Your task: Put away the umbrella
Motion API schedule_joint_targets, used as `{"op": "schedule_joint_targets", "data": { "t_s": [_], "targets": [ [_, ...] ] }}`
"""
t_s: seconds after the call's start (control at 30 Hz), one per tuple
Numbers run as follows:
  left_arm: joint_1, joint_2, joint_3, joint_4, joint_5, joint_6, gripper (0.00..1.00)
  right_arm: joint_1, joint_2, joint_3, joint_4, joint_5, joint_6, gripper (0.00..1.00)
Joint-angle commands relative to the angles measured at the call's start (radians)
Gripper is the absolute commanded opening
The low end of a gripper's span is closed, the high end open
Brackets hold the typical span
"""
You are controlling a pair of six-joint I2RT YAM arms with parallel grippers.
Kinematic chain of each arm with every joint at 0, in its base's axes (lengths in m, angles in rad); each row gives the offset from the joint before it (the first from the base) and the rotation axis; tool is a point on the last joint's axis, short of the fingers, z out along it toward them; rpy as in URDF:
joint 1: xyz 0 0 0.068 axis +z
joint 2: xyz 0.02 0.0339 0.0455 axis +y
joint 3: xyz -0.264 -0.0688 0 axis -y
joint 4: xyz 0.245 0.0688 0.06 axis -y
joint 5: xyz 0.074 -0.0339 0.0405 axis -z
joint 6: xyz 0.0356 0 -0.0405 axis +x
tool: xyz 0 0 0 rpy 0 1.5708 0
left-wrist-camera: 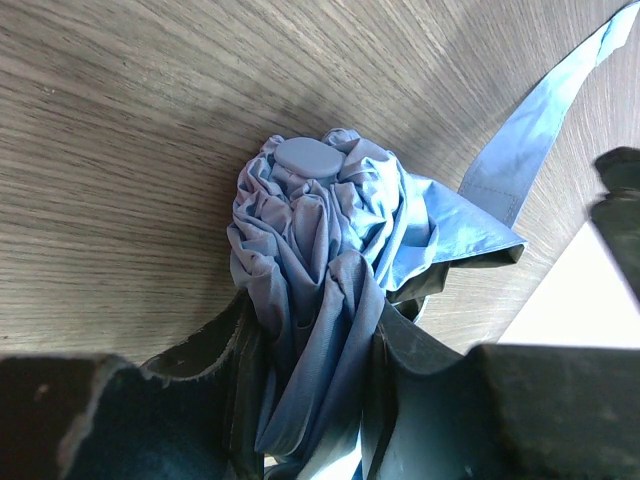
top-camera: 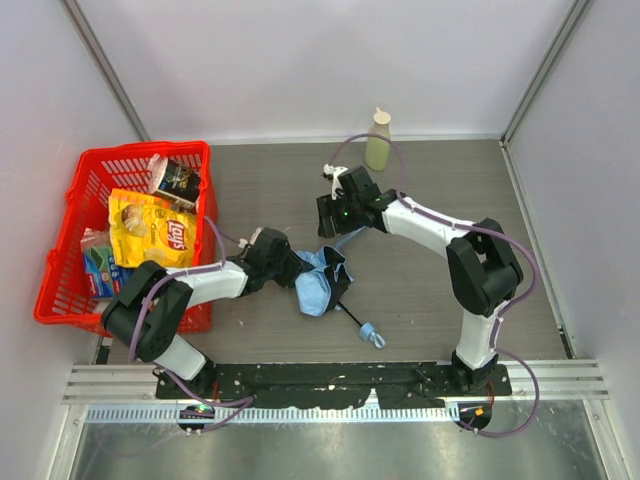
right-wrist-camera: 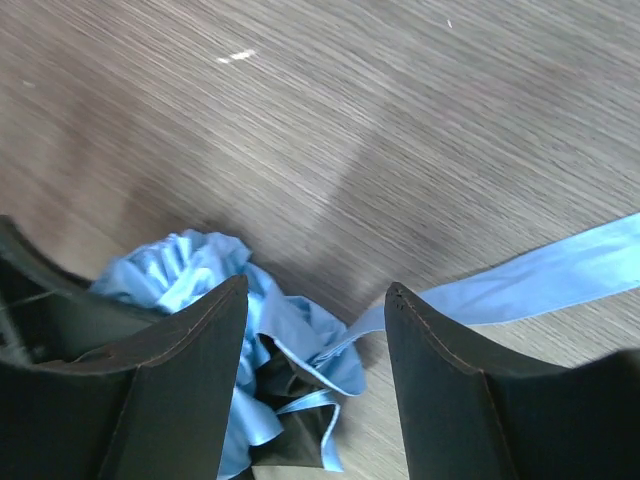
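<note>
**Left end effector (left-wrist-camera: 312, 330) clamped on the bunched umbrella (top-camera: 322, 283); right end effector (right-wrist-camera: 315, 300) open beside it.**

We see the sky-blue umbrella lying mid-tabletop (top-camera: 450, 180) between the two arms, its thin black shaft (top-camera: 352, 313) and light-blue handle (top-camera: 372, 335) pointing toward the near edge. Our left end effector grips the crumpled fabric from both sides. Our right end effector hangs over the canopy's far side with jaws spread, holding nothing; the blue strap (right-wrist-camera: 540, 275) trails across the wood past it. A red basket (top-camera: 60, 270) stands at the left, a pale bottle (top-camera: 378, 140) at the far edge.
</note>
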Motion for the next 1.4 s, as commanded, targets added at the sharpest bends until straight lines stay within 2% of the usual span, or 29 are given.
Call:
{"op": "schedule_joint_targets", "data": {
  "t_s": [0.0, 0.17, 0.23, 0.27, 0.33, 0.43, 0.53, 0.7, 0.83, 0.87, 0.9, 0.93, 0.97, 1.0, 1.03, 1.07, 1.1, 1.2, 1.37],
  "targets": [
    [0.006, 0.042, -0.052, -0.276, -0.078, 0.057, 0.0, 0.064, 0.03, 0.034, -0.167, 0.204, -0.103, 0.61],
    [0.006, 0.047, -0.047, -0.285, -0.081, 0.057, 0.0, 0.067, -0.019, -0.072, -0.082, 0.162, -0.124, 0.51],
    [0.005, 0.055, -0.046, -0.283, -0.08, 0.056, 0.0, 0.067, -0.036, -0.088, -0.079, 0.169, -0.124, 0.34],
    [0.006, 0.058, -0.043, -0.285, -0.075, 0.056, 0.0, 0.067, -0.043, -0.1, -0.084, 0.181, -0.121, 0.21],
    [0.006, 0.058, -0.043, -0.288, -0.075, 0.056, 0.0, 0.067, -0.071, -0.141, -0.093, 0.244, -0.123, 0.16],
    [0.005, 0.053, -0.046, -0.291, -0.08, 0.053, 0.0, 0.067, -0.129, -0.203, -0.119, 0.399, -0.131, 0.15],
    [0.005, 0.061, -0.032, -0.305, -0.078, 0.053, 0.0, 0.069, -0.192, -0.269, -0.124, 0.504, -0.131, 0.2],
    [0.005, 0.069, -0.026, -0.316, -0.077, 0.048, 0.0, 0.074, -0.287, -0.287, -0.188, 0.496, -0.1, 0.34],
    [0.005, 0.069, -0.029, -0.32, -0.08, 0.04, 0.0, 0.139, -0.407, -0.278, -0.145, 0.433, -0.043, 0.37],
    [0.005, 0.069, -0.027, -0.323, -0.08, 0.037, 0.0, 0.149, -0.439, -0.27, -0.11, 0.377, -0.022, 0.38],
    [0.005, 0.073, -0.026, -0.325, -0.078, 0.034, 0.0, 0.187, -0.46, -0.275, -0.078, 0.337, 0.015, 0.4],
    [0.005, 0.078, -0.02, -0.332, -0.075, 0.031, 0.0, 0.21, -0.5, -0.292, 0.026, 0.283, 0.024, 0.44],
    [0.006, 0.087, -0.015, -0.338, -0.069, 0.03, 0.0, 0.271, -0.531, -0.336, 0.078, 0.246, -0.001, 0.51],
    [0.006, 0.092, -0.008, -0.345, -0.063, 0.028, 0.0, 0.312, -0.581, -0.371, 0.181, 0.264, -0.028, 0.54],
    [0.003, 0.099, 0.002, -0.358, -0.061, 0.028, 0.0, 0.384, -0.603, -0.445, 0.236, 0.293, -0.114, 0.62],
    [0.005, 0.104, 0.008, -0.377, -0.061, 0.028, 0.0, 0.409, -0.634, -0.477, 0.302, 0.342, -0.206, 0.65],
    [0.006, 0.108, 0.015, -0.391, -0.066, 0.028, 0.0, 0.444, -0.638, -0.52, 0.338, 0.362, -0.216, 0.69],
    [0.005, 0.122, 0.025, -0.414, -0.066, 0.022, 0.0, 0.485, -0.593, -0.556, 0.393, 0.416, -0.336, 0.7],
    [0.006, 0.136, 0.026, -0.408, -0.055, 0.014, 0.0, 0.586, -0.448, -0.603, 0.536, 0.658, -0.437, 0.71]
  ]
}}
